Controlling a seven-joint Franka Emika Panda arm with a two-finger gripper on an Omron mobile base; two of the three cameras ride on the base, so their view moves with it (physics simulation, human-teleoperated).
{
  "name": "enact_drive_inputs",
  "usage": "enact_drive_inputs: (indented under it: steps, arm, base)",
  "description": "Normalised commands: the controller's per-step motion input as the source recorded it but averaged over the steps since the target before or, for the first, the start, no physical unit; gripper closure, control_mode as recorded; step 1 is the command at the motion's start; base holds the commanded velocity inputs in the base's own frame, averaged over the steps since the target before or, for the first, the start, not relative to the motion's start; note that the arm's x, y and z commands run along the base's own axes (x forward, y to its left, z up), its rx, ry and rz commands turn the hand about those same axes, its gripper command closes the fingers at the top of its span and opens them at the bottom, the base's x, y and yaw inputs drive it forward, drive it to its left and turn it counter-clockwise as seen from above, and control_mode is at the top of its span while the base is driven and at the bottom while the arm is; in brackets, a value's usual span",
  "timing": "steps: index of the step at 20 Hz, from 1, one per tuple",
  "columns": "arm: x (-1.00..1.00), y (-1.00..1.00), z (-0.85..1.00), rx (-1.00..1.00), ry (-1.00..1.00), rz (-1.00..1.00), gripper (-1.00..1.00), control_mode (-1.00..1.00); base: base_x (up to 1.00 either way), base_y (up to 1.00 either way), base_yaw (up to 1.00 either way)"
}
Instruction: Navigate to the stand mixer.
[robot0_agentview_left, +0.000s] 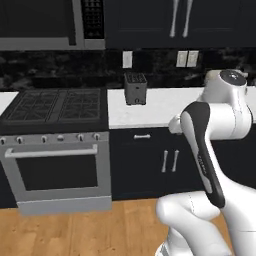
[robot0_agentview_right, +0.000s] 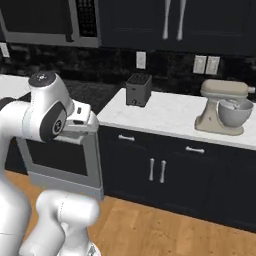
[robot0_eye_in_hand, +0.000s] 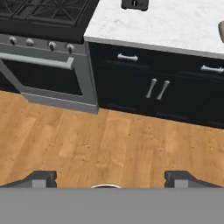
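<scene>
The stand mixer (robot0_agentview_right: 224, 107) is cream with a rounded head and a shiny silver bowl. It stands on the white counter (robot0_agentview_right: 165, 114) at the right of the right base view, well to the right of me. In the hand view a sliver of its base (robot0_eye_in_hand: 221, 32) shows at the right edge. In the left base view my own arm covers that end of the counter. My gripper (robot0_eye_in_hand: 111, 178) is open, its fingertips (robot0_eye_in_hand: 43, 177) wide apart with nothing between them, hanging over the wooden floor (robot0_eye_in_hand: 109, 140) in front of the cabinets.
A small black toaster (robot0_agentview_right: 138, 89) sits on the counter near the stove (robot0_agentview_left: 55, 105). The steel oven front (robot0_eye_in_hand: 43, 74) is at the left, and a microwave (robot0_agentview_left: 50, 25) hangs above it. Dark base cabinets (robot0_agentview_right: 160, 170) run along under the counter.
</scene>
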Motion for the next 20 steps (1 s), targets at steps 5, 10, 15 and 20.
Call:
enact_drive_inputs:
  steps: [5,10,15,20]
  arm:
    - [0.0,0.0,0.0,0.0,0.0,0.0,-1.0,1.0]
    - [0.0,0.0,0.0,0.0,0.0,0.0,-1.0,1.0]
    - [0.0,0.0,0.0,0.0,0.0,0.0,-1.0,1.0]
    - [0.0,0.0,0.0,0.0,0.0,0.0,-1.0,1.0]
  base:
    - [0.36,-1.0,-0.19]
    - [0.75,-1.0,-0.01]
    - [0.99,-0.87,-0.01]
    - [0.99,-0.09,-0.11]
